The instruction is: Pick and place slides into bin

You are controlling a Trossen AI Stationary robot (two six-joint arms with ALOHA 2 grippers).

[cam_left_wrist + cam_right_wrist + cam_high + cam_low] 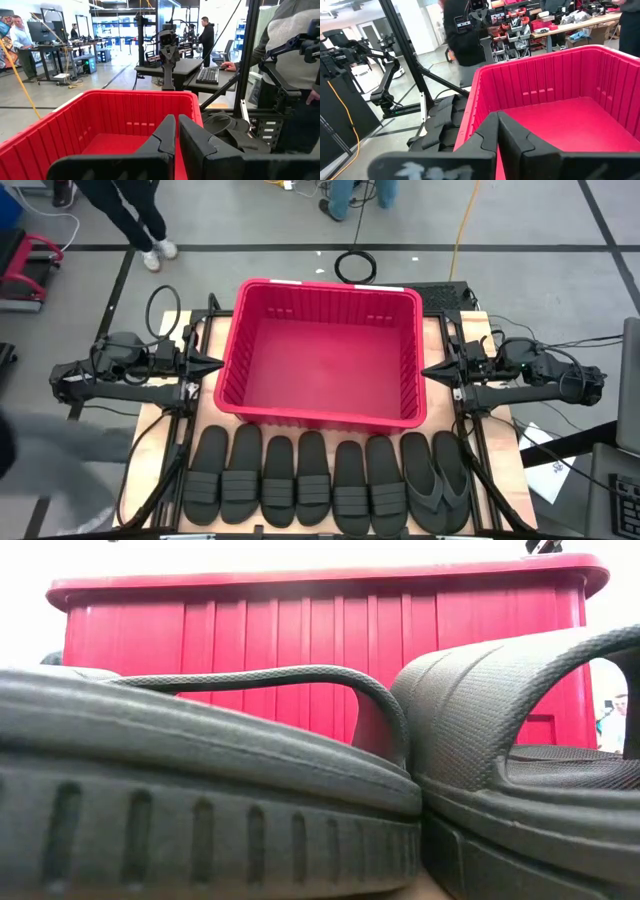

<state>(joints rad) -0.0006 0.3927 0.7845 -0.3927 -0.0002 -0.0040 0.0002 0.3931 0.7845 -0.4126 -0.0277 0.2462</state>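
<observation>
The red bin [322,352] stands at the table's middle, with nothing inside it. Several black slides [300,478] lie in a row on their soles along the near edge; the two thong flip-flops [438,480] are at the right end. In the low view two strap slides [530,750] fill the foreground before the bin [320,650]. My left gripper [216,366] is shut at the bin's left wall. My right gripper [428,370] is shut at the bin's right wall. Both are empty.
Cables and arm frames run along both table sides. A person stands past the table's far left corner [130,215] and another at the far middle [360,195]. A black cable coil [355,267] lies on the floor behind the bin.
</observation>
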